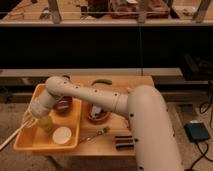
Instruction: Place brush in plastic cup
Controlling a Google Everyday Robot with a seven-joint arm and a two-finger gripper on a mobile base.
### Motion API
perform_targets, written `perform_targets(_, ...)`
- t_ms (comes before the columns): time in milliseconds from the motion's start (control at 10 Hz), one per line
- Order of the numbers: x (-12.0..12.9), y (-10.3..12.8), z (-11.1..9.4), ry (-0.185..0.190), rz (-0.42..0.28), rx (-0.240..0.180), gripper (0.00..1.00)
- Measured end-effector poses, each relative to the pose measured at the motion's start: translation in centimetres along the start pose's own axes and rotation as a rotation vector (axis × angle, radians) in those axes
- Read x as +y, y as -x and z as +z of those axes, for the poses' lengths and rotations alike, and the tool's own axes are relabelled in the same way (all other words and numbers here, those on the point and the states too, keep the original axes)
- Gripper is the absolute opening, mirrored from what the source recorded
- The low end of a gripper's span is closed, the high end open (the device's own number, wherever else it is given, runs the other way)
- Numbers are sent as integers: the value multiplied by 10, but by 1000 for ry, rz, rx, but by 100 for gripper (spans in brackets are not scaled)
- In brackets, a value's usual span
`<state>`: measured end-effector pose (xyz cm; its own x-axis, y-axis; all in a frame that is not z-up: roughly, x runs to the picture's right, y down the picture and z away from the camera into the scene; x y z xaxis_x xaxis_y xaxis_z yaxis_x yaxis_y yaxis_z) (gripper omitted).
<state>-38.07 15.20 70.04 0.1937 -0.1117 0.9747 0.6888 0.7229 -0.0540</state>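
Note:
My gripper (31, 118) is over the left part of the yellow tray (30, 145), just left of the translucent yellow-green plastic cup (46, 124) that stands in the tray. It is opening at the brush (12, 138). The brush's long cream-white handle slants down and to the left, past the tray's left edge. The brush's pale head is visible at the gripper. The cup is upright and the brush is outside it.
The tray also holds a dark brown bowl (63, 105) and a white round lid (62, 135). On the wooden table (130, 85) are a reddish bowl (98, 114), a metal fork (98, 134), a dark flat object (124, 142) and a green item (102, 82). A dark shelf stands behind.

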Motion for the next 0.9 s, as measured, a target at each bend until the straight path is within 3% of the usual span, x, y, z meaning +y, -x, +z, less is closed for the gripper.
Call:
perform_targets(100,1,-1,0,2,4,1,80)
perform_targets(900,8,-14,-10,-7,36,36,80)
